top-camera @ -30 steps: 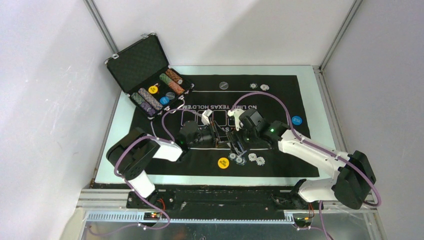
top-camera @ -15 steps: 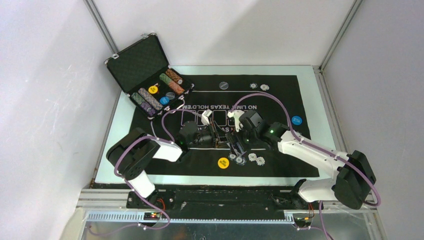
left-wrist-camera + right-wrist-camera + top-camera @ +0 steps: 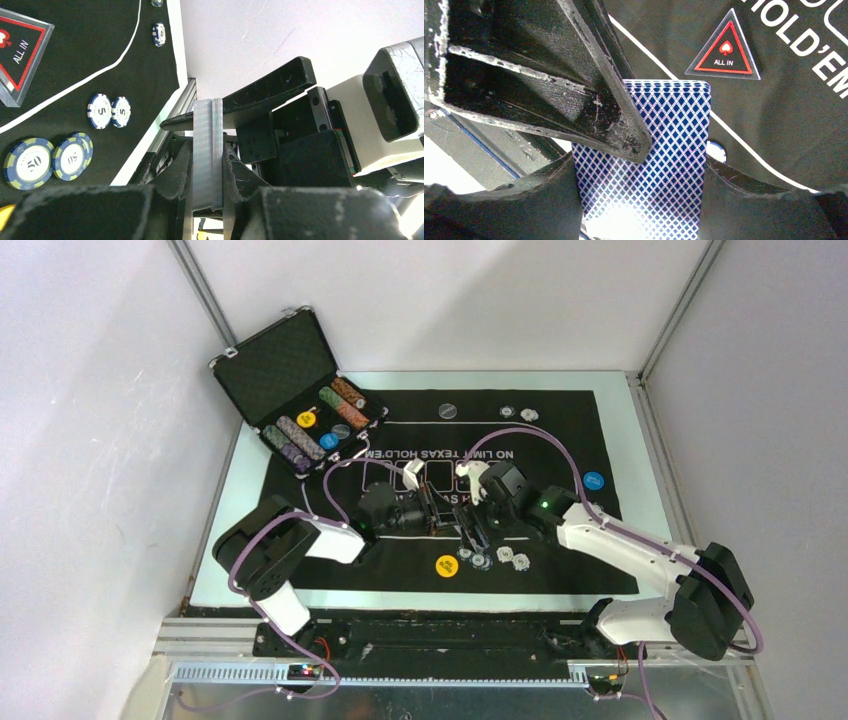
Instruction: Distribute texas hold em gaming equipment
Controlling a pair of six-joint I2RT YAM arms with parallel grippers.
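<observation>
Both arms nose to nose over the middle of the black mat (image 3: 560,430), with the deck between them.

The left fingers (image 3: 175,175) are clamped across the thickness of the deck of blue-backed cards (image 3: 207,150), holding it on edge. The right fingers (image 3: 524,205) straddle the same deck at its side edges, can't tell if they're really squeezing. The left arm (image 3: 300,540) is folded low and reaches right, the right arm (image 3: 620,540) stretches in from its base. The ALL IN triangle (image 3: 724,50) lies flat close by. Small chips (image 3: 500,557) and the yellow disc (image 3: 447,565) crowd the near side, the blue disc (image 3: 594,481) sits well off by the mat's right edge. The open case (image 3: 300,410) takes the bench's (image 3: 640,530) far-left corner.
</observation>
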